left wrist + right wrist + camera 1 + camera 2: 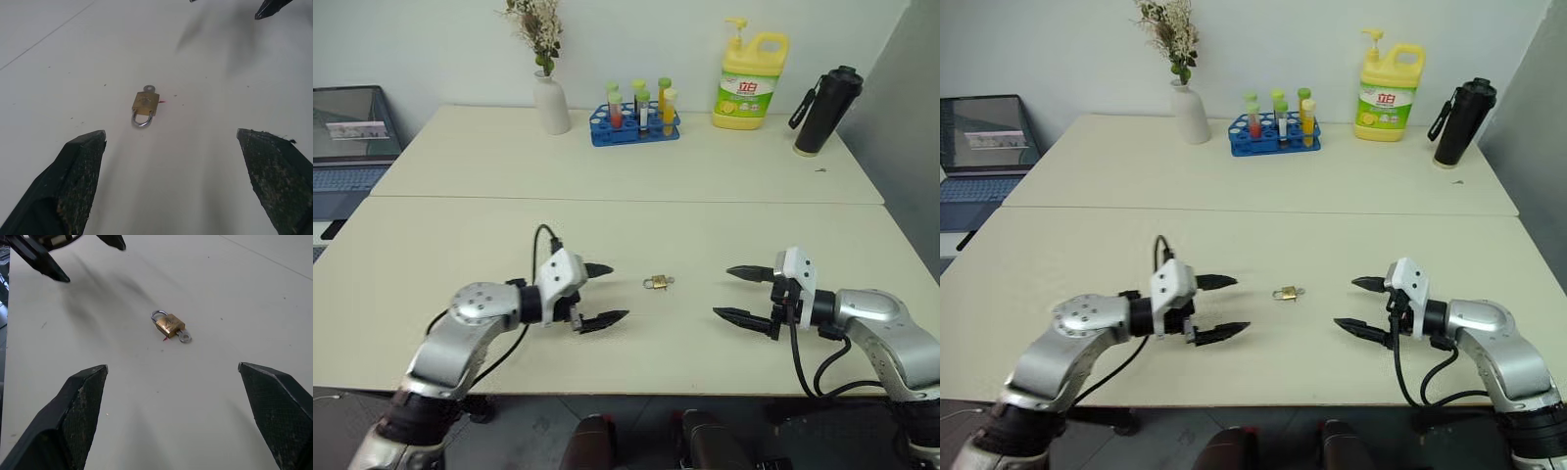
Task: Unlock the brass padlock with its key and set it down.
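Pale cream worktop filled the scene, two tables butted together with a seam running across, a white wall behind. Far left, off the worktop's edge, a laptop sat open. Along the back row stood a white vase of dried flowers, then a blue rack of test tubes, a yellow detergent bottle with a pump, and a black flask near the right corner.

Down front, the left pincer hung low over the worktop with its two black fingers spread wide apart, gripping nothing. Just to its right, in the gap between the two arms, lay the brass padlock, flat on its side on the worktop. Its long axis ran roughly left to right: the silver shackle pointed toward the left pincer, and the key stuck out of the body's other end, its round bow toward the right side. The key was seated in the lock; whether the shackle was sprung could not be told.

Further right, the right pincer faced inward, fingers likewise spread wide and empty. Both pincers aimed at the padlock from opposite sides, each near it but apart from it.

Nothing stood between either pincer and the padlock. Bare worktop lay open all round it, the back-row clutter well apart, the front edge close behind the arms.
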Robot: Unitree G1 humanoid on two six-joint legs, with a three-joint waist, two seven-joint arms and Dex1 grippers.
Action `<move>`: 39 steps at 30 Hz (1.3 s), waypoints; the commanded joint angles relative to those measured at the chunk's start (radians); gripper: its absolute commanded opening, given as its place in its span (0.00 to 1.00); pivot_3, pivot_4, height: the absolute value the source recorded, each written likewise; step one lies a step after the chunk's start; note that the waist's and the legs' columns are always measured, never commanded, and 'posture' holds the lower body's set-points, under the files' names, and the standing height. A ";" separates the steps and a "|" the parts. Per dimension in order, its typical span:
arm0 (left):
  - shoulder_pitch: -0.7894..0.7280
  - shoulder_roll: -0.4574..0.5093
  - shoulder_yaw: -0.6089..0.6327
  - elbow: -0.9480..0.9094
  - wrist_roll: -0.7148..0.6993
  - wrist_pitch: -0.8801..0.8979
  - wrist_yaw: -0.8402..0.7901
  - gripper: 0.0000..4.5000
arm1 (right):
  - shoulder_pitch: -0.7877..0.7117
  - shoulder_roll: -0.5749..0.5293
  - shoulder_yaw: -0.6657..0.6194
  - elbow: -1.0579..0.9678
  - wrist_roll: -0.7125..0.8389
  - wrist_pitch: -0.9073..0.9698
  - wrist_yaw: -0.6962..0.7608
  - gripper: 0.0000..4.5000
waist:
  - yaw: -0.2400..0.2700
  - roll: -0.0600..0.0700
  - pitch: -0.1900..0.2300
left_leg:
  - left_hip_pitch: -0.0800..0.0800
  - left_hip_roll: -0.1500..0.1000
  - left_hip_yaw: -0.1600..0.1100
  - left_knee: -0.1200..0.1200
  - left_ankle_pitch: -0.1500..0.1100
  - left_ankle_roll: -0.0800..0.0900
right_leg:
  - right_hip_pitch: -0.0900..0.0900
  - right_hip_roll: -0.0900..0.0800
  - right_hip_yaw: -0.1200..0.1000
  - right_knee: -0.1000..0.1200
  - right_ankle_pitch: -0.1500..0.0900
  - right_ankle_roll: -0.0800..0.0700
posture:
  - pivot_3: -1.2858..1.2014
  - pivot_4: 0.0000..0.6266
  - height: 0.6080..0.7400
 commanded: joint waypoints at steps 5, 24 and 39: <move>-0.180 -0.128 -0.129 0.246 0.163 -0.123 0.033 1.00 | 0.015 -0.016 -0.045 -0.103 0.022 0.099 -0.084 1.00 | 0.003 0.000 0.000 | 0.000 0.000 -0.001 0.000 0.000 0.000 | 0.000 0.001 -0.001 0.000 0.000 0.000 | 0.52 0.24 1.00; -0.318 -0.251 -0.197 0.521 0.257 -0.186 -0.047 0.88 | 0.089 -0.024 -0.066 -0.194 0.031 0.139 -0.164 1.00 | -0.001 0.000 0.000 | -0.001 0.000 -0.001 0.000 0.000 0.000 | 0.000 0.002 0.000 0.000 0.000 0.000 | 0.52 0.24 1.00; -0.349 -0.316 -0.222 0.600 0.314 -0.211 -0.023 0.22 | 0.080 -0.030 -0.055 -0.215 0.032 0.146 -0.174 1.00 | 0.003 -0.001 -0.001 | -0.001 -0.001 -0.002 0.001 0.000 0.000 | 0.001 0.002 -0.001 0.000 0.000 0.001 | 0.52 0.24 1.00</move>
